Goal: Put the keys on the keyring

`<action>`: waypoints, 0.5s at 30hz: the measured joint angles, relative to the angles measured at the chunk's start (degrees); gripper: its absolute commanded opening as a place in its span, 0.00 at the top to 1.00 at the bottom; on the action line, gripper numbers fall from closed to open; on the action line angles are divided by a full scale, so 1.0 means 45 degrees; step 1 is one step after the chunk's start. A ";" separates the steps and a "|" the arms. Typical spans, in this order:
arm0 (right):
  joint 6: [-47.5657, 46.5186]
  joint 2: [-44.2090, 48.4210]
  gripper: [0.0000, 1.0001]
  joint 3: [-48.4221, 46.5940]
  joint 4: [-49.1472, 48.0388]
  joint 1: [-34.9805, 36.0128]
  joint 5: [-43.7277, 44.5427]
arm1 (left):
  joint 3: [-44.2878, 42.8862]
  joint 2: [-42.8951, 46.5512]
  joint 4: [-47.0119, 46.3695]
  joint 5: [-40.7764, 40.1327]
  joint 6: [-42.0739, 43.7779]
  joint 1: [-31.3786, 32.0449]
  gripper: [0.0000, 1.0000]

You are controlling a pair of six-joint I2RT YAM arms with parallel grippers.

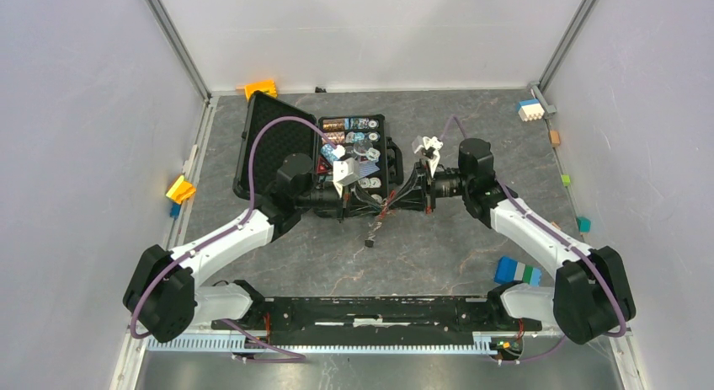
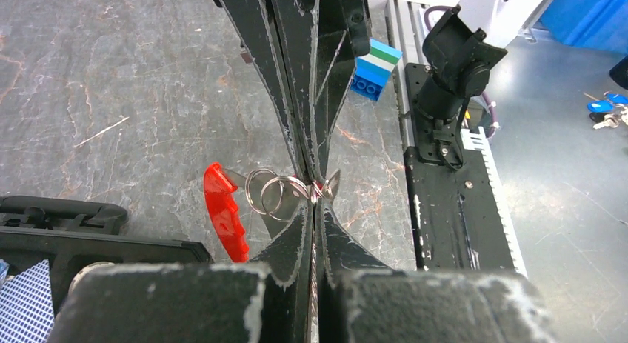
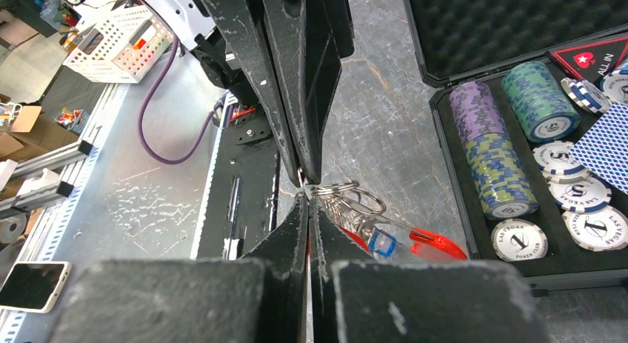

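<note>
Both grippers meet tip to tip above the table's middle. My left gripper (image 1: 380, 205) (image 2: 315, 202) is shut on the keyring (image 2: 265, 191), with silvery wire showing in the slit between its fingers. The ring's loops and the long red tag (image 2: 224, 217) hang to its left. My right gripper (image 1: 399, 202) (image 3: 308, 202) is shut, its tips against the keyring (image 3: 355, 197). A blue-headed key (image 3: 381, 243) hangs from the ring beside the red tag (image 3: 438, 247). A red sliver (image 3: 349, 235) shows behind the right finger. I cannot tell whether it is the red key or whether it is pinched.
An open black case (image 1: 278, 146) with poker chips (image 3: 496, 158) and cards lies just behind the grippers. A blue-green block stack (image 1: 516, 272) (image 2: 374, 69) sits near the right arm's base. Small coloured blocks (image 1: 180, 189) line the walls. A small dark piece (image 1: 368, 243) lies below the grippers.
</note>
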State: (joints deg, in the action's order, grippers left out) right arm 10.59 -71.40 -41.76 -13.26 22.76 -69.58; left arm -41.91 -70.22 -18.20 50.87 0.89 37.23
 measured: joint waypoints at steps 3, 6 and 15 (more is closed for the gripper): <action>-0.0243 -0.0092 1.00 -0.0364 0.0549 0.0000 0.0049 | 0.0000 0.0000 0.0131 -0.0121 0.0287 0.0000 0.98; -0.0534 -0.0131 1.00 -0.0505 0.1054 0.0005 0.0204 | 0.0000 0.0000 0.0325 -0.0199 0.0427 0.0005 0.98; -0.1379 -0.0151 1.00 -0.0554 0.2132 0.0000 0.0646 | 0.0000 -0.0005 0.0393 -0.0175 0.0515 0.0005 0.98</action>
State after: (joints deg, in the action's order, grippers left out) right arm 4.38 -72.07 -44.25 -3.66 22.76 -66.67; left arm -41.91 -70.24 -16.43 50.09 3.20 37.26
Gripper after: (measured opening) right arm 0.004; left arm 0.037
